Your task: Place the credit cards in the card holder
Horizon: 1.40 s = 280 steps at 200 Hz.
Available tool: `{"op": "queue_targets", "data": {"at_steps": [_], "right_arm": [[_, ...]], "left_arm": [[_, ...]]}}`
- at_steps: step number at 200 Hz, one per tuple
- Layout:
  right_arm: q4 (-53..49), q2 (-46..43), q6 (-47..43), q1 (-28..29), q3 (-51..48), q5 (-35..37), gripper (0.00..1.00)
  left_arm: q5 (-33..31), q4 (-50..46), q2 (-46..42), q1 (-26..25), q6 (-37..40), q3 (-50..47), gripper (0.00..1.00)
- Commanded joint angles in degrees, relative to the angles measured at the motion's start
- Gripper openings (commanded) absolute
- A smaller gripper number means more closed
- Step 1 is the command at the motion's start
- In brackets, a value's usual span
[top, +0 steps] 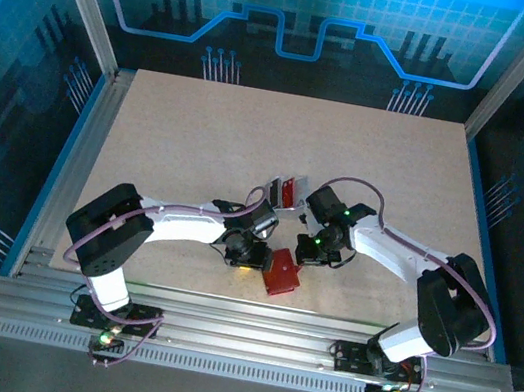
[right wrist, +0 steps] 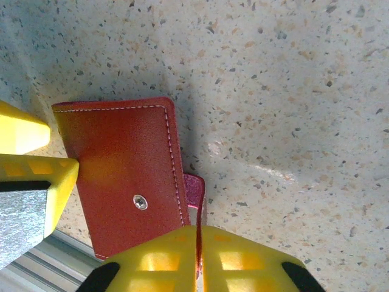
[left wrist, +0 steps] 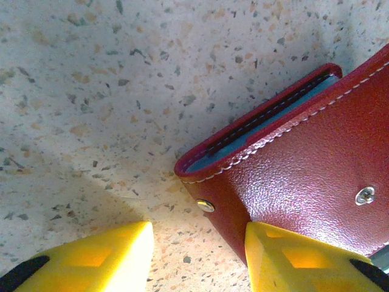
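The red card holder (top: 281,273) lies folded on the speckled table (left wrist: 91,91), near its front edge, between the 2 grippers. The left gripper (left wrist: 197,255) has its yellow fingers spread apart: one finger (left wrist: 304,261) lies over the holder's cover and the other stands clear over bare table, gripping nothing. The right gripper (right wrist: 199,255) has its fingers pressed together on a thin red piece (right wrist: 194,190) that sticks out along the holder's edge; whether this is a card or the closing tab I cannot tell. Some red and pale flat things (top: 288,193) lie just beyond the grippers, too small to tell apart
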Motion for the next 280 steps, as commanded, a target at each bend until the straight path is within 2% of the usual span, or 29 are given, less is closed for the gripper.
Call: {"op": "queue_targets", "data": {"at_steps": [1, 22, 68, 161, 280], "right_arm": [[-0.82, 0.84, -0.57, 0.53, 0.22, -0.67, 0.06], [0.35, -0.09, -0.2, 0.52, 0.14, -2.6, 0.0], [3.49, 0.88, 1.05, 0.93, 1.03, -7.08, 0.0], [5.18, 7.03, 2.02, 4.72, 3.43, -7.27, 0.0], [5.0, 9.85, 2.37, 5.42, 3.76, -6.88, 0.0]], "left_arm": [[-1.52, 2.44, 2.08, -0.75, -0.44, -1.94, 0.45], [-1.48, 2.5, 2.43, -0.8, -0.26, -1.99, 0.45], [-1.63, 2.99, 2.92, -0.95, -0.35, -2.38, 0.45], [-1.26, 3.77, 3.22, -1.1, -0.7, -2.64, 0.45], [-1.08, 4.5, 3.11, -1.37, -1.05, -3.12, 0.45]]}}
